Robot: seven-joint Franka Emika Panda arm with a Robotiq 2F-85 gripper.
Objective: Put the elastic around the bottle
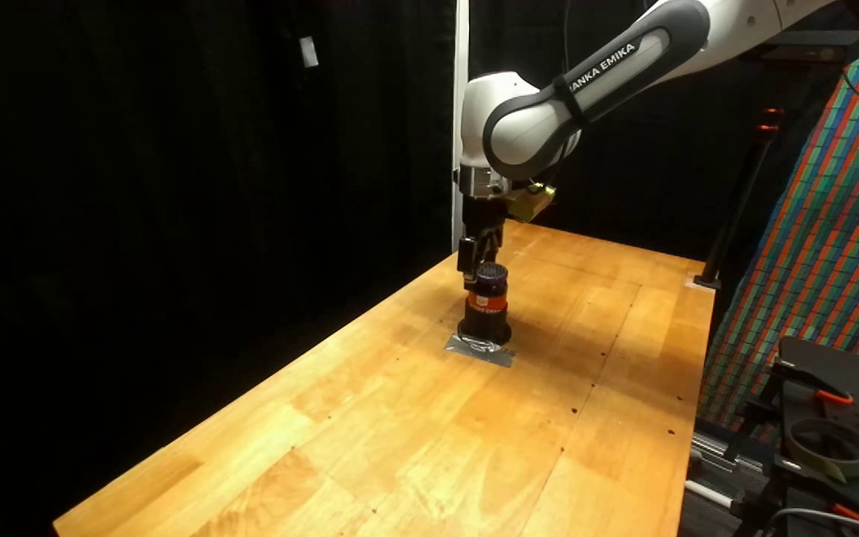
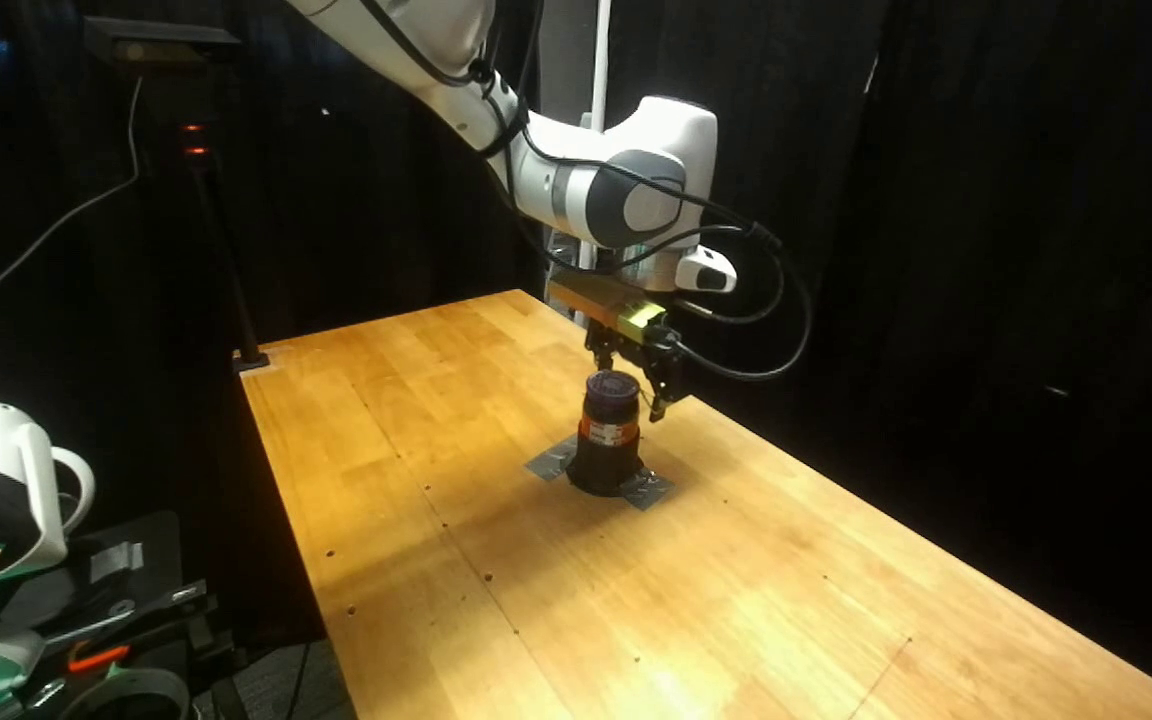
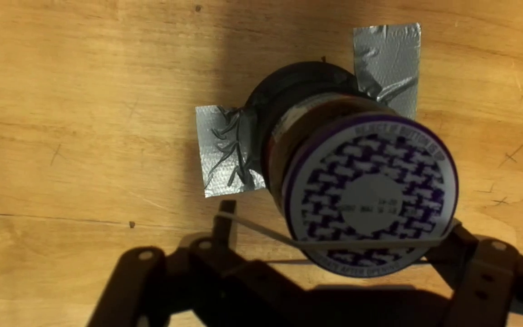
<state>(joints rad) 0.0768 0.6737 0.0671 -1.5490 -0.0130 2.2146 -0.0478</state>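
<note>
That bottle stands upright, orange-labelled and purple-topped. The gripper is spread, a thin elastic stretched across it.

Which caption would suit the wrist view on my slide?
Open pincer holding an elastic stretched across the patterned lid of a bottle.

1. Bottle: was short and cylindrical, with an orange-red label round its middle and a dark, flared base.
2. Cap was on. Wrist view showed a purple edge, a whitish top with a purple woven pattern, and a plain centre disc bearing small print.
3. Pose: bottle stood upright on the wooden table; silver tape met its base on two sides.
4. Elastic: was thin, pale, stretched between the two sides of the gripper.
5. One strand crossed the cap's top, bending at its edge; another was partly hidden by the cap.
</note>
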